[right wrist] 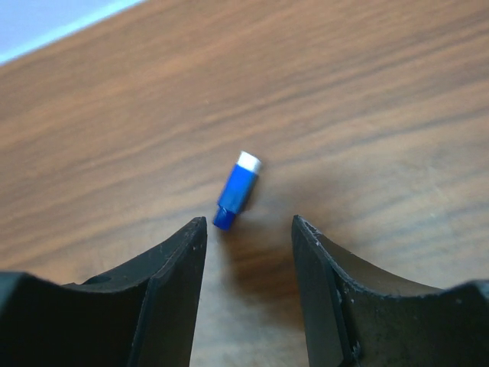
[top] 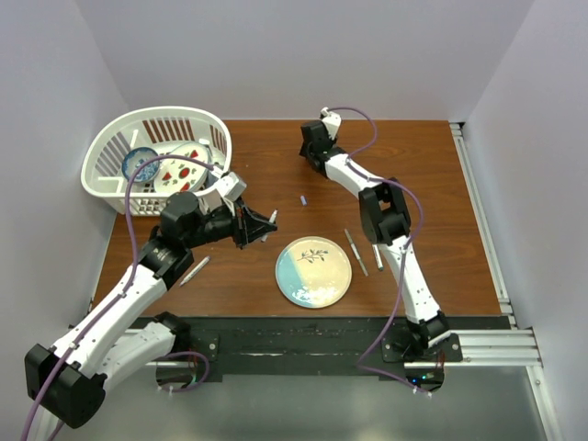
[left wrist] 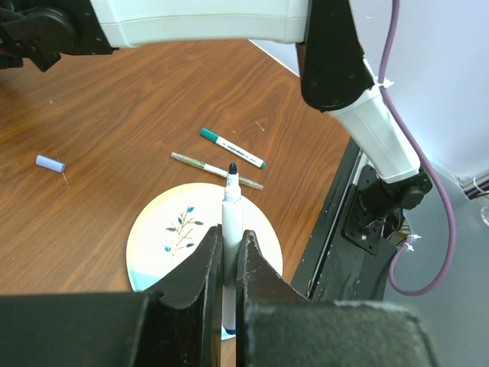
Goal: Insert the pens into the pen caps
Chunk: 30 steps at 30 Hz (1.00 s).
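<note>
My left gripper (left wrist: 226,241) is shut on a white pen (left wrist: 231,210) whose dark tip points away over the round plate (left wrist: 164,237); it hovers left of the plate (top: 313,271) in the top view. A purple cap (left wrist: 50,163) lies on the table (top: 303,199). A white pen with a green cap (left wrist: 233,148) and a thin grey pen (left wrist: 216,170) lie right of the plate. Another pen (top: 195,271) lies at the near left. My right gripper (right wrist: 248,229) is open, low over the far table, with a blue cap (right wrist: 237,189) lying just ahead of its left finger.
A white basket (top: 110,147) holding dishes stands at the back left. The right arm (top: 386,216) stretches over the two pens to the table's far middle. Grey walls enclose the table on three sides.
</note>
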### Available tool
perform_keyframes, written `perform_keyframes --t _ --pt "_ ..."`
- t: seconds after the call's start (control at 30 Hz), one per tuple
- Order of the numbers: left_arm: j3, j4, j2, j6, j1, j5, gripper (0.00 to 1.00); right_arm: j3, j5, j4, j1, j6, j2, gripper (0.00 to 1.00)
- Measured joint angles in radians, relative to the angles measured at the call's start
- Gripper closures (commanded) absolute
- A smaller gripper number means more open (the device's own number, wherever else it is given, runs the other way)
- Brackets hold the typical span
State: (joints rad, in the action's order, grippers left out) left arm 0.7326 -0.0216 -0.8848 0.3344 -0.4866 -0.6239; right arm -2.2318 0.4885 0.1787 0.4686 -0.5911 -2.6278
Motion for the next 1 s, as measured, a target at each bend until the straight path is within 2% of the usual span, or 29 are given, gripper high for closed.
perform_keyframes --t 0.33,0.67,1.0 --pt "-0.01 0.013 0.002 0.018 0.0 -0.01 1.0 -0.097 0.044 0.034 0.003 -0.02 -0.055 0.53" --pt "-0.01 0.024 0.002 0.023 0.0 -0.019 1.0 -0.179 0.069 0.073 0.003 -0.024 -0.102 0.66" --pt "-0.01 0.028 0.006 0.023 0.0 -0.019 1.0 -0.182 0.076 0.09 0.002 -0.035 -0.103 0.77"
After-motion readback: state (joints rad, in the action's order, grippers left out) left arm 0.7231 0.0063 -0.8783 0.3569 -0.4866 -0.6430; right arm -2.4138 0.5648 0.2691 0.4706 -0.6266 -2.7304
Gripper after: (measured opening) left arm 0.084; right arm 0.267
